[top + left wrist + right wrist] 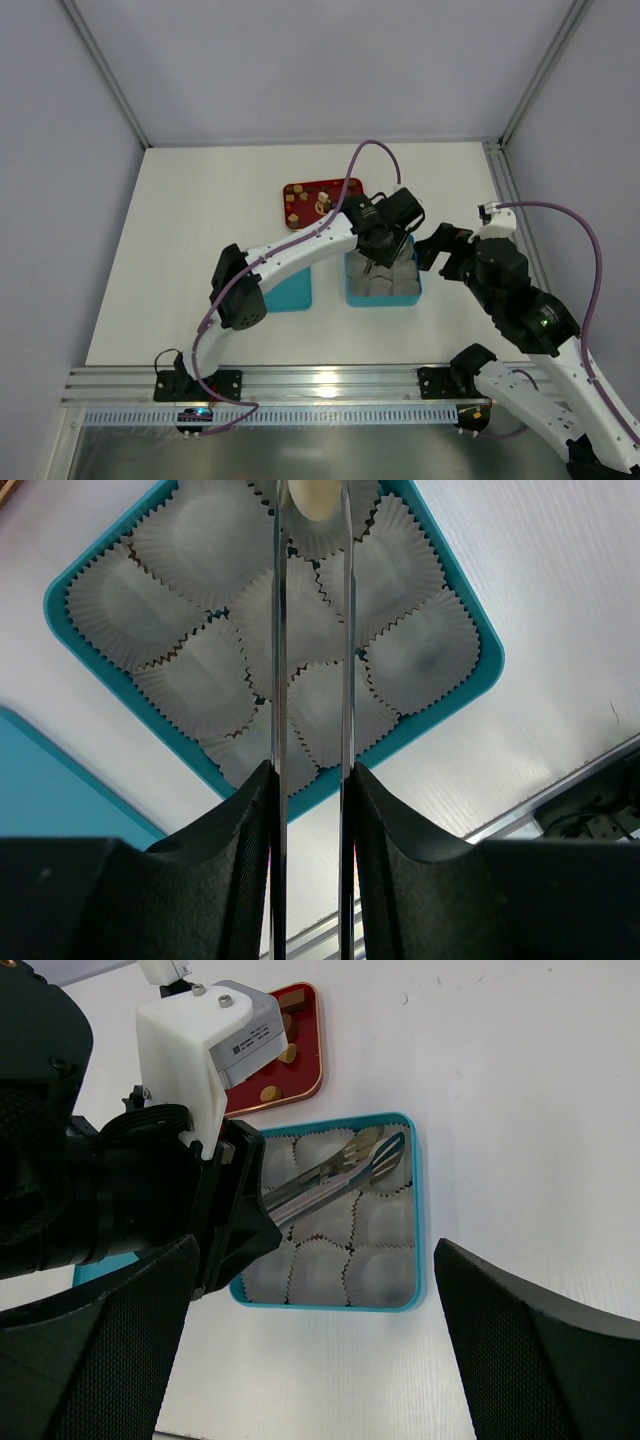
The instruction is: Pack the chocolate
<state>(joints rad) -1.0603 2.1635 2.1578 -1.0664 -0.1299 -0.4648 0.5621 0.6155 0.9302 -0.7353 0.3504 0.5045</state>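
Several small chocolate pieces [322, 205] lie on the red tray [296, 190], also seen in the right wrist view [268, 1092]. My left gripper [378, 238] [312, 780] is shut on metal tongs [278, 680] [330, 1175]. The tongs' tips pinch one cream chocolate piece [313, 498] over a paper cup at the far side of the teal box [383, 299] [480, 680]. The box is lined with pale crinkled paper cups [200, 680]. My right gripper [440, 250] [315, 1250] is open and empty, hovering above the box's near right side [418, 1210].
A second teal piece, perhaps the lid [290, 290] [50, 790], lies left of the box under the left arm. The red tray [300, 1070] sits behind the box. An aluminium rail [320, 385] runs along the near table edge.
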